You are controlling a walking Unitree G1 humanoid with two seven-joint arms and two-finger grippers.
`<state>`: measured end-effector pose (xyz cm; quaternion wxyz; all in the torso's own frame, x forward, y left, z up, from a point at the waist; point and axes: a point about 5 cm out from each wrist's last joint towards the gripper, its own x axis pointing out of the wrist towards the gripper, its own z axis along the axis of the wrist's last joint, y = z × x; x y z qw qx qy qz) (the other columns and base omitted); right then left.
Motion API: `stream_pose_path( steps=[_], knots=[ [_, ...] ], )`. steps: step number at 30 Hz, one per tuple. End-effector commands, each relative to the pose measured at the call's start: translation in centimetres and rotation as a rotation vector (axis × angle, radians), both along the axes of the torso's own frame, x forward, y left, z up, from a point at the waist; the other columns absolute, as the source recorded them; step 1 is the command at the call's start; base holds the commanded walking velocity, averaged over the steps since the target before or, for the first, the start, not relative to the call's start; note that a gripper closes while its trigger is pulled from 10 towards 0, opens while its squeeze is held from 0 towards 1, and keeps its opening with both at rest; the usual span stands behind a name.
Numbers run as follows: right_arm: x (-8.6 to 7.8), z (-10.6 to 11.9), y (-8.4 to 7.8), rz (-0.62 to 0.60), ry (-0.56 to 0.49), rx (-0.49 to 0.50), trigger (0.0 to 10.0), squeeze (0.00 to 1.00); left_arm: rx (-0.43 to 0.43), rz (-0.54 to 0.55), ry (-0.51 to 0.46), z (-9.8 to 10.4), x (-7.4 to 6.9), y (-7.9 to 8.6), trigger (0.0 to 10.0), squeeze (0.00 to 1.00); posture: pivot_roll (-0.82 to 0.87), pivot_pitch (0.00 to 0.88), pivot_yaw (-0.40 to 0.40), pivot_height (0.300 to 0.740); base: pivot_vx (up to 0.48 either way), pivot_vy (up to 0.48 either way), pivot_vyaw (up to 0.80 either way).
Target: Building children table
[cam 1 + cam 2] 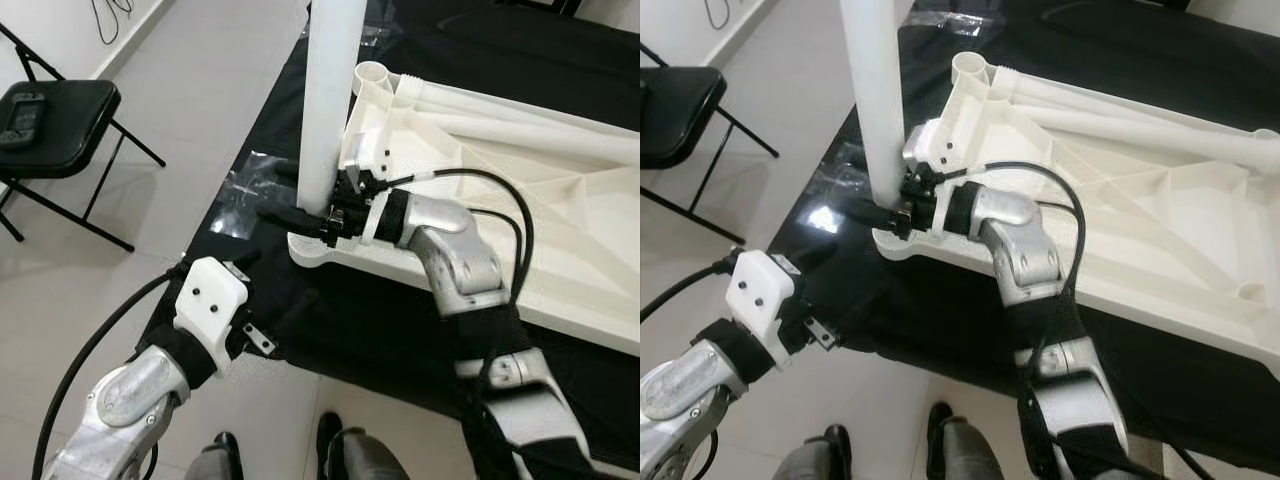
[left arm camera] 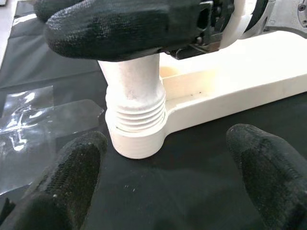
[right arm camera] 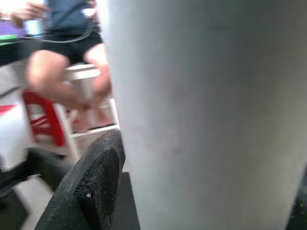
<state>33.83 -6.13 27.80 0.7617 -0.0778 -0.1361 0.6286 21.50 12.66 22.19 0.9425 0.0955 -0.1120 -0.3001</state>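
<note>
Your right hand (image 1: pixel 300 213) was closed around the white table leg (image 1: pixel 330 100), which stood upright with its threaded end in the corner socket of the white tabletop (image 1: pixel 540 190). That tabletop lay underside up on the black cloth (image 1: pixel 330 320). Your left hand (image 2: pixel 163 182) hovered just beside the socket, its fingers (image 2: pixel 72 167) spread open and holding nothing. A folding chair (image 1: pixel 60 120) stood well apart on the floor.

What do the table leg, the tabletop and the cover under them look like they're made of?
Table leg: likely matte white plastic, moulded threads at its base. Tabletop: same white plastic, moulded underside ribs. Cover: thin black sheet, cloth or plastic, unclear. Right gripper grips the leg.
</note>
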Motion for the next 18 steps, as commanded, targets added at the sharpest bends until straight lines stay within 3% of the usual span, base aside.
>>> stream_pose_path(
  steps=[1, 4, 7, 8, 18],
  knots=[
    [-0.3, -0.5, 0.9, 0.089, 0.02, -0.009, 10.0, 0.0, 0.006, -0.009, 0.024, -0.5, -0.1, -0.2, 10.0, 0.0, 0.13, 0.314, -0.119, 0.74, 0.0, 0.0, 0.0],
    [1.1, -1.1, 1.4, 0.108, 0.07, -0.034, 10.0, 0.0, 0.023, -0.013, 0.029, -0.6, -0.2, -0.2, 10.0, 0.0, 0.14, 0.317, -0.119, 0.74, 0.0, 0.0, 0.0],
    [1.1, -1.3, 1.4, 0.143, 0.083, -0.043, 10.0, 0.0, 0.026, -0.013, 0.031, -0.7, -0.3, -0.2, 10.0, 0.0, 0.15, 0.318, -0.119, 0.74, 0.0, 0.0, 0.0],
    [1.1, -1.3, 1.4, 0.165, 0.092, -0.038, 0.0, 0.0, 0.026, -0.012, 0.032, -0.7, -0.3, -0.2, 10.0, 0.0, 0.15, 0.318, -0.119, 0.74, 0.0, 0.0, 0.0],
    [1.5, -1.6, 0.5, 0.228, 0.113, -0.044, 0.0, 0.0, 0.03, -0.016, 0.043, -0.9, -0.5, -0.1, 10.0, 0.0, 0.14, 0.319, -0.115, 0.74, 0.0, 0.0, 0.0]
  ],
)
